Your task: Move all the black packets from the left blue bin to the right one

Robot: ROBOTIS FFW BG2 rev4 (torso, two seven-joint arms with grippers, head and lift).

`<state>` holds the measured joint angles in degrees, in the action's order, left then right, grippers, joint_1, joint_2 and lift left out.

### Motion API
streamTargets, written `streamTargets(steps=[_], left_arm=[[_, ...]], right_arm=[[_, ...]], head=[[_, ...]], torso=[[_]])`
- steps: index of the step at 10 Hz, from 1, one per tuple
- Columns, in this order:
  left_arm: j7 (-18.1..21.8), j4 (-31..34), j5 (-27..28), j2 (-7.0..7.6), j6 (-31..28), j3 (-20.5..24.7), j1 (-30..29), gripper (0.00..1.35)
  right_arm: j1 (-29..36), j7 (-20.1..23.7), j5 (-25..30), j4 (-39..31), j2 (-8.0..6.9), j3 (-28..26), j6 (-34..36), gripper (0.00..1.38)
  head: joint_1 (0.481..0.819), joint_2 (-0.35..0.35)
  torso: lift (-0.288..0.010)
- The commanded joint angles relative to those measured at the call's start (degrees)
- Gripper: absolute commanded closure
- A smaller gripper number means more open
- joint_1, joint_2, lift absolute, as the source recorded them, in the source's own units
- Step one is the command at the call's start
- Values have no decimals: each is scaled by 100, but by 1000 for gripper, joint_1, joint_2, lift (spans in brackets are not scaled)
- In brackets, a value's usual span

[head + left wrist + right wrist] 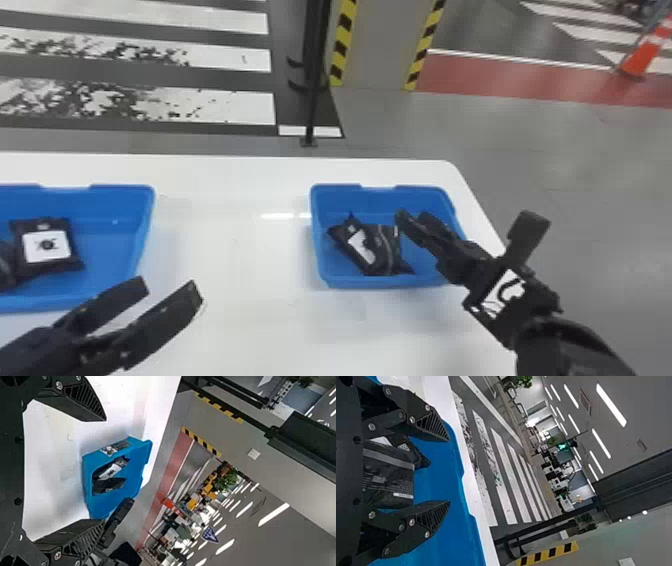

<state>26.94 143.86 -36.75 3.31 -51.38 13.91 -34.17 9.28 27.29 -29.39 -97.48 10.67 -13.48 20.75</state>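
Observation:
In the head view my left gripper [170, 286] stands open between the two bins, near the front right corner of the left blue bin [146, 225]. That bin holds a black packet [68, 250] with a white label and part of another [6, 270]. My right gripper [415, 215] is over the right blue bin [325, 276], where black packets [385, 250] overlap. In the right wrist view the right gripper [449, 471] is open, with a packet [389, 477] showing beyond its fingers. The left wrist view shows the open left gripper [105, 470] and the right bin [134, 471] farther off.
Both bins stand on a white table [235, 250], with bare tabletop between them. The table's right edge runs close beside the right bin. Past the far edge are a dark post [312, 90] and striped floor; an orange cone [637, 60] stands far right.

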Motion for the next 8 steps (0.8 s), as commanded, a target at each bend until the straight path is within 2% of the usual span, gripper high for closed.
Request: streamTargets(steps=[1, 2, 4, 6, 8], left_arm=[[-14, 7, 213, 3, -23, 255, 28, 136], [-22, 7, 396, 3, -79, 426, 126, 136], [-119, -7, 693, -23, -107, 803, 225, 136], [-260, -204, 990, -41, -93, 1055, 450, 137], [-356, -739, 1275, -6, -93, 1340, 928, 136]], right_arm=[[619, -119, 460, -722, -153, 0, -304, 131], [1238, -294, 700, -1397, -285, 0, -529, 133], [2138, -470, 1111, -2240, -557, 0, -1035, 136], [2799, -470, 1362, -2845, -654, 23, -1190, 136], [3389, -496, 1488, -3211, -716, 103, -1597, 137]], head=[[695, -205], [695, -185], [695, -143], [695, -67], [695, 21]], torso=[[-140], [-140], [-140], [-140], [-140]])
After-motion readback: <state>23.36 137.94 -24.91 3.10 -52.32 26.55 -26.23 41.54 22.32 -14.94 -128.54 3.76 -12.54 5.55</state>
